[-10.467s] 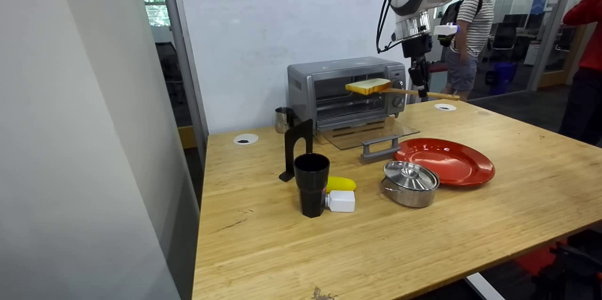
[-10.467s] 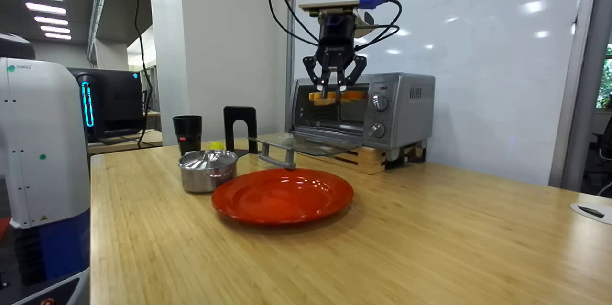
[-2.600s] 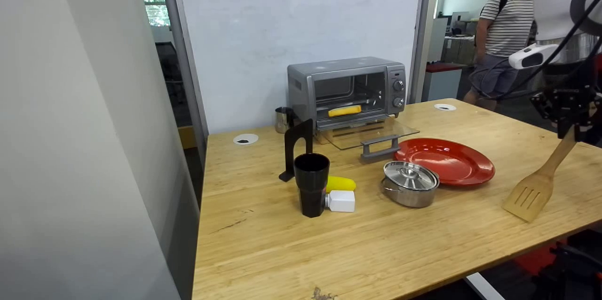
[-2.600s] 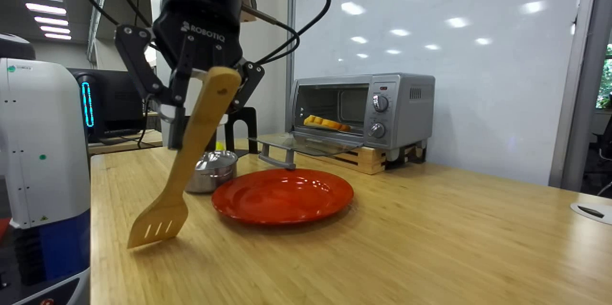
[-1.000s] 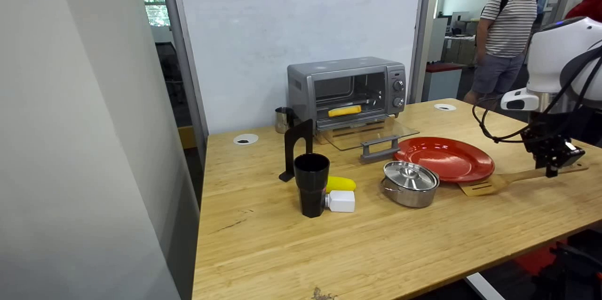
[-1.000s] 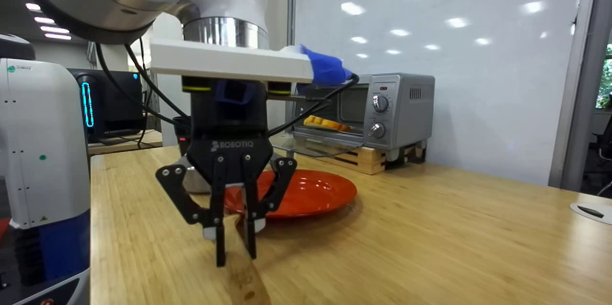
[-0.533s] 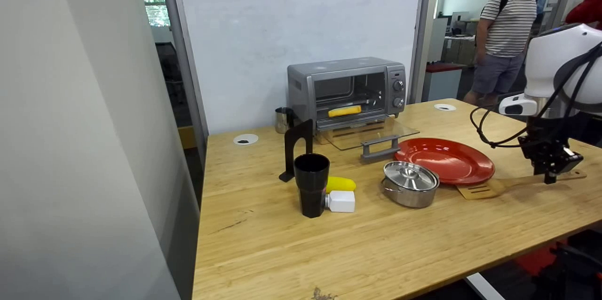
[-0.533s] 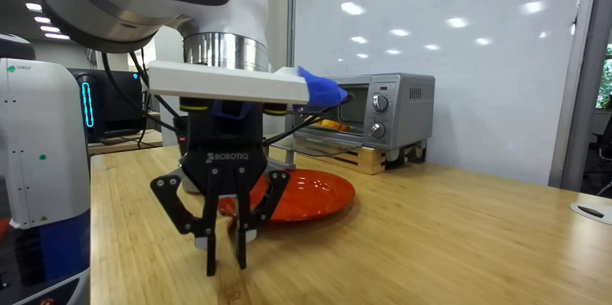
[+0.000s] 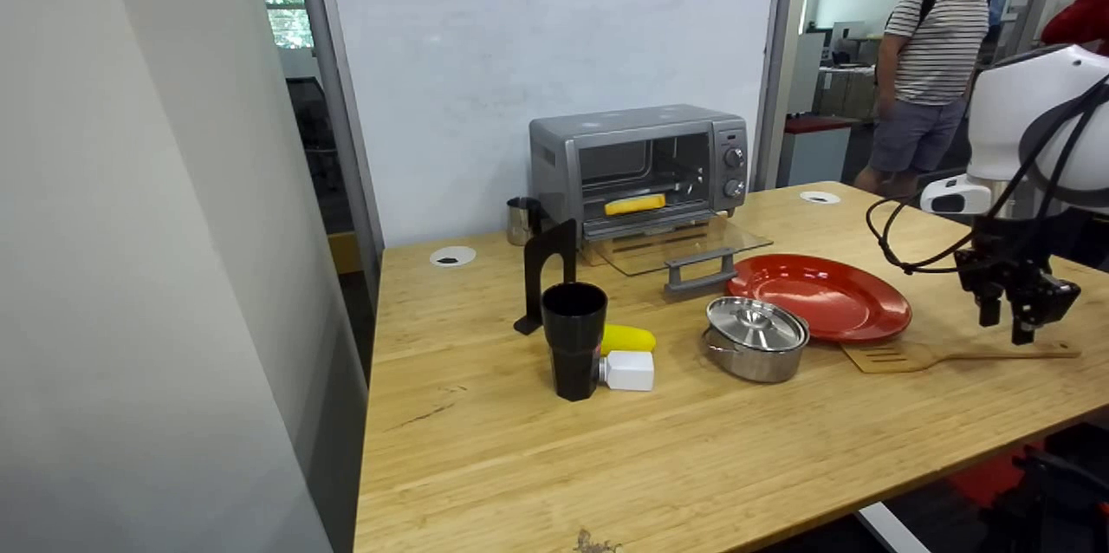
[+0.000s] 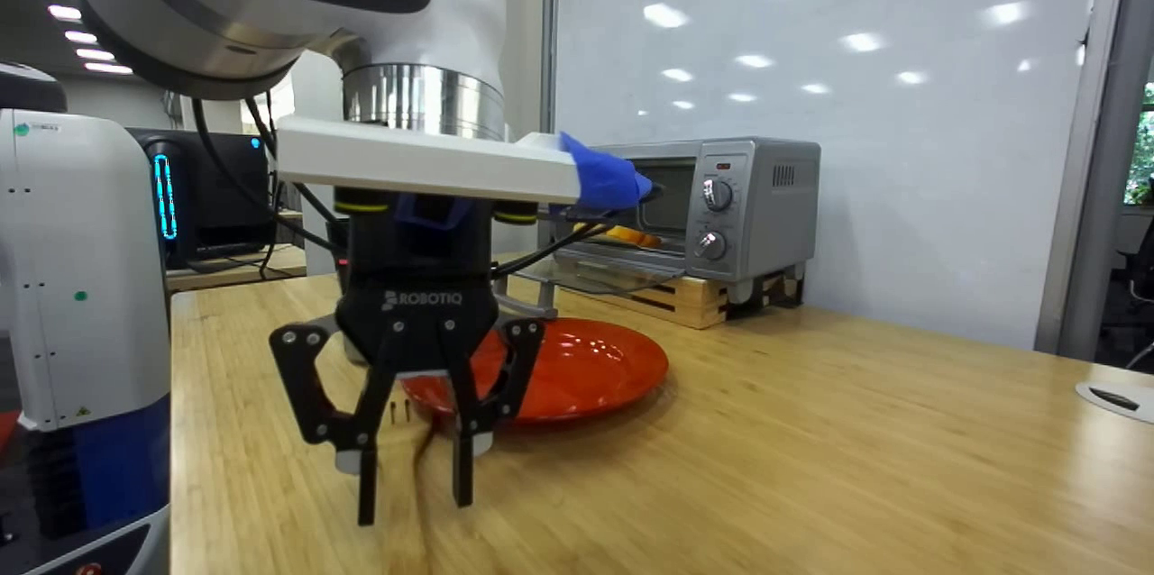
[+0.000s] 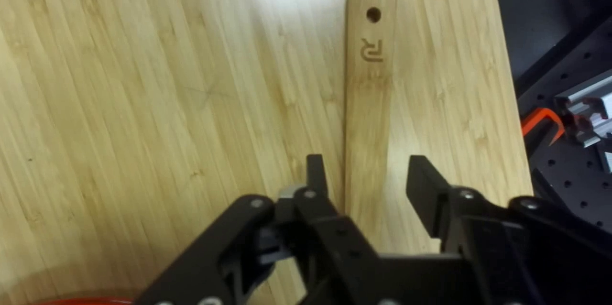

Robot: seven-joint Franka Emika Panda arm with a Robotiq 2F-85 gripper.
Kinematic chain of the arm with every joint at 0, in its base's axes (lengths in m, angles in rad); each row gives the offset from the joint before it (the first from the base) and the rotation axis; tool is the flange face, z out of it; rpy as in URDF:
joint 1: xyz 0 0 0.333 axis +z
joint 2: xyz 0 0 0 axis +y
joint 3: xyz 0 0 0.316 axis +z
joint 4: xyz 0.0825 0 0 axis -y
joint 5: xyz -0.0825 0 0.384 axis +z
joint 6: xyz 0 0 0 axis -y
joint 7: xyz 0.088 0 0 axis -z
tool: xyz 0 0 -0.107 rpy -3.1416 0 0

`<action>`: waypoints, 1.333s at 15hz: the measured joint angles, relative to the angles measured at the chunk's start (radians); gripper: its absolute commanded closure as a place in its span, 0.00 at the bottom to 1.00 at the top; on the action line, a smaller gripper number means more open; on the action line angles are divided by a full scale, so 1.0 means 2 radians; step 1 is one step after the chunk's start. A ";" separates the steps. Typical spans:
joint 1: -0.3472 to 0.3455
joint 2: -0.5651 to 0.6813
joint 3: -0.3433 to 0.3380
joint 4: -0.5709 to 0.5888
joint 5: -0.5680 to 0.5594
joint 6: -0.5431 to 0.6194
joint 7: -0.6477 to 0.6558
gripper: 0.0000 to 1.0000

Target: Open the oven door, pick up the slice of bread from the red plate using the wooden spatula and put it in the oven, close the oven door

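The hand (image 11: 366,171) is spread and grips nothing, its fingers on either side of the wooden spatula (image 11: 369,109), which lies flat on the surface (image 9: 520,458), near the edge that shows in the wrist view. Should the hand rise aslant, a finger may catch the handle and push the blade against the red plate (image 9: 823,297) just beside it. The slice of bread (image 9: 635,204) sits in the oven (image 9: 641,124), by the surface's edge along the whiteboard (image 9: 537,59); if it juts forward, which I cannot tell, it could jam the lowered oven door (image 9: 684,243), probably next to be raised. The plate and metal pot (image 9: 757,355) crowd that door, so a low reach could knock either
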 measured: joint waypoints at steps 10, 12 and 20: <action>0.011 -0.120 0.042 0.003 -0.015 -0.116 -0.012 0.00; 0.014 -0.159 0.056 0.003 -0.030 -0.115 -0.005 0.00; 0.022 -0.196 0.084 0.002 -0.087 0.008 0.094 0.00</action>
